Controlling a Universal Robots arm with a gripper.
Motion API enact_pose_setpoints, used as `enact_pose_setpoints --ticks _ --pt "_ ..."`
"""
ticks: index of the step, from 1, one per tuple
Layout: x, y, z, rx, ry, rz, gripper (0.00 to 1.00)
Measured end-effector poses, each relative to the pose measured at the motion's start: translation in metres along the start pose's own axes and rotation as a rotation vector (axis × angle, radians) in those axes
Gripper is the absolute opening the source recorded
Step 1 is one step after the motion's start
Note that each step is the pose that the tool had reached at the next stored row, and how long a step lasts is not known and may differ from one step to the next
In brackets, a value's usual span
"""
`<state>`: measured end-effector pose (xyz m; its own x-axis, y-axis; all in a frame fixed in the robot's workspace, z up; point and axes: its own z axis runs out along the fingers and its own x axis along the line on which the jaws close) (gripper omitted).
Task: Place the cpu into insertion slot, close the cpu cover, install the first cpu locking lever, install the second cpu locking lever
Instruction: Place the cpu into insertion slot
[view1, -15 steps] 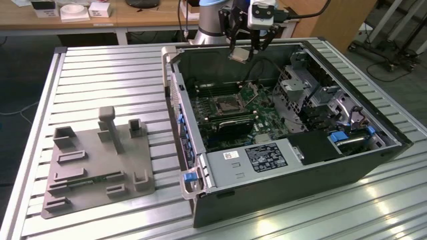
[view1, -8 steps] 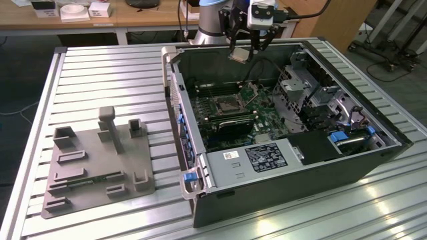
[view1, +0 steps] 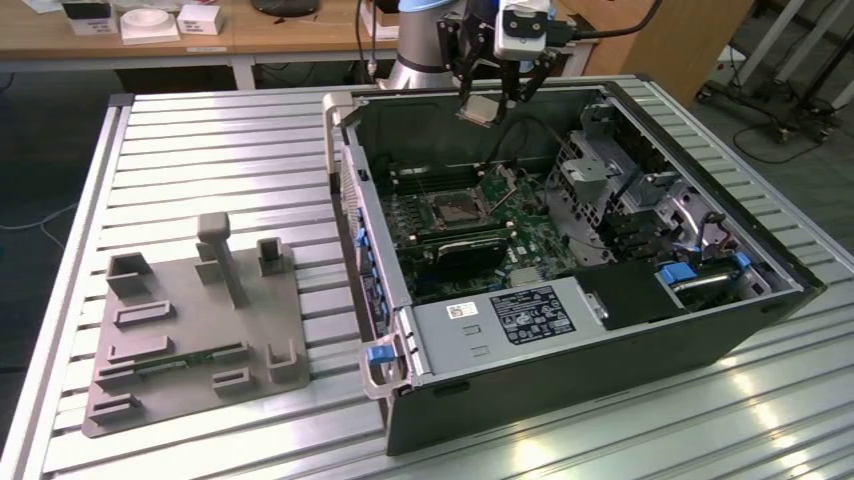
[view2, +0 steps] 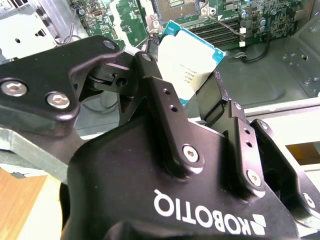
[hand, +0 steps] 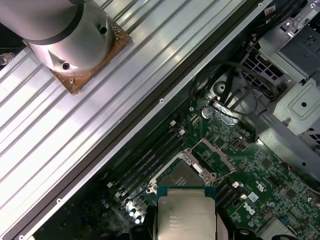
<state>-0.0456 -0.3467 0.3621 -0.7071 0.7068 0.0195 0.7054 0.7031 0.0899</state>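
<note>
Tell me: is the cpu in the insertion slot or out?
Out. The fingers grip the cpu above the motherboard; the insertion slot is empty.

- One cpu (hand: 186, 216), a flat silver-topped square.
- One insertion slot (view1: 455, 207) on the board.
- One gripper (view2: 184, 67) with two black fingers (view2: 161, 97).
- One green motherboard (view1: 541, 236).
- One open computer case (view1: 601, 372).
- One grey fixture block (view1: 174, 300) carrying several raised posts.
- One slatted metal table (view1: 214, 150).
- One robot arm (view1: 422, 50).
</note>
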Motion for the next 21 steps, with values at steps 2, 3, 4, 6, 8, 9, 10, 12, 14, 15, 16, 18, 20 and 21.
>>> enact_pose_setpoints --ticks 2,3,4,6,8,9,10,12,14,15,16,18,20,21 --pt "0.0 0.0 0.0 0.0001 -0.0001 0.0 0.54" --pt "0.0 0.0 0.0 0.0001 -0.0001 0.0 0.54" --pt "0.0 0.0 0.0 0.0 -0.0001 0.0 0.54" --pt "0.0 0.0 0.0 0.0001 -0.0001 0.001 0.54" --pt "0.0001 0.0 0.0 0.0024 -0.0027 0.003 0.54" --pt "0.0001 0.0 0.0 0.0046 -0.0062 0.015 0.54" --pt "0.0001 0.0 0.0002 0.0043 -0.0078 0.032 0.54" --pt "0.0 0.0 0.0006 0.0036 -0.0109 0.068 0.54" --pt "0.0 0.0 0.0009 0.0034 -0.0143 0.103 0.54" --pt "0.0 -0.0001 0.0011 0.0034 -0.0161 0.12 0.54" --pt "0.0001 -0.0001 0.0015 0.0037 -0.0178 0.134 0.54" --pt "0.0003 -0.0005 0.0028 0.005 -0.0206 0.147 0.54" --pt "0.0006 -0.0009 0.0049 0.0068 -0.0237 0.157 0.54" --pt "0.001 -0.0014 0.0056 0.0068 -0.0243 0.161 0.54"
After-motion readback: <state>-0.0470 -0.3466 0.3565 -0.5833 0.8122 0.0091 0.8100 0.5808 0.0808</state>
